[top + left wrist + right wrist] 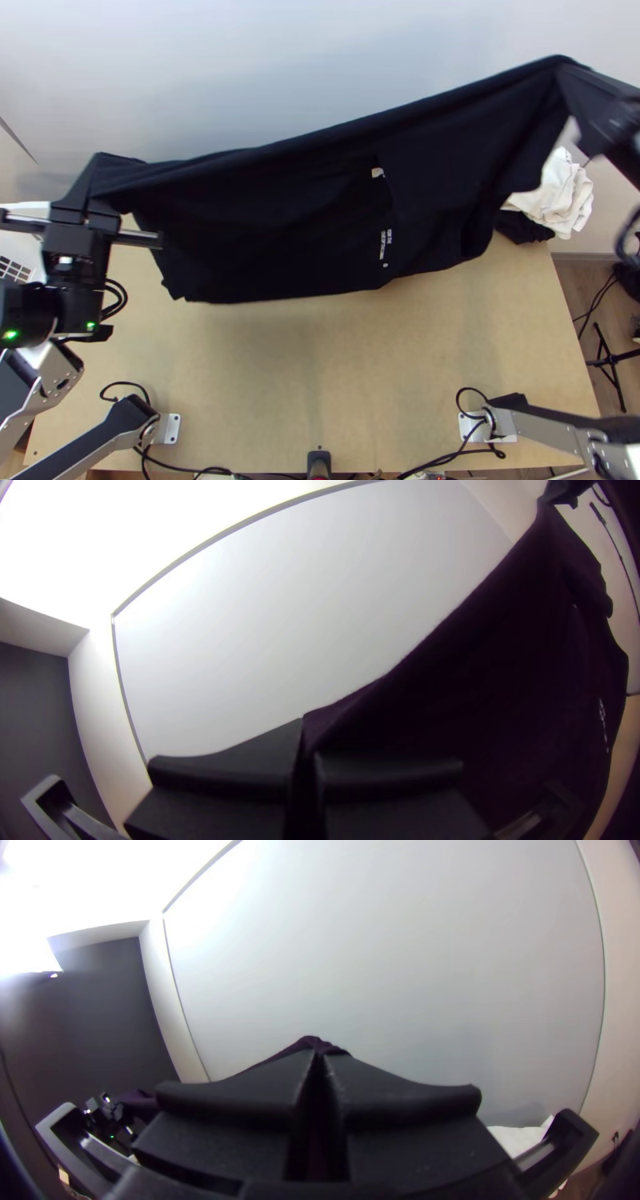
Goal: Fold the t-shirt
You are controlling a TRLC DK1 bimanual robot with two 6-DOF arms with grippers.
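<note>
The black t-shirt (280,232) hangs stretched between both grippers above the table, small white print on its right part. At its upper left corner, my left gripper (94,196) is shut on the cloth; in the left wrist view the same gripper (307,747) pinches an edge of the dark shirt (480,693). My right gripper (570,84) holds the shirt's upper right corner, higher up the picture. A bit of cloth (319,1044) pokes out between the closed fingers of the right gripper (319,1070) in the right wrist view. The shirt's lower edge droops loosely.
Crumpled white cloth (556,196) lies at the table's right side, with a black cloth (524,227) beside it. The near part of the wooden table (320,376) is bare between the arms' bases. A pale wall (264,72) rises behind the table.
</note>
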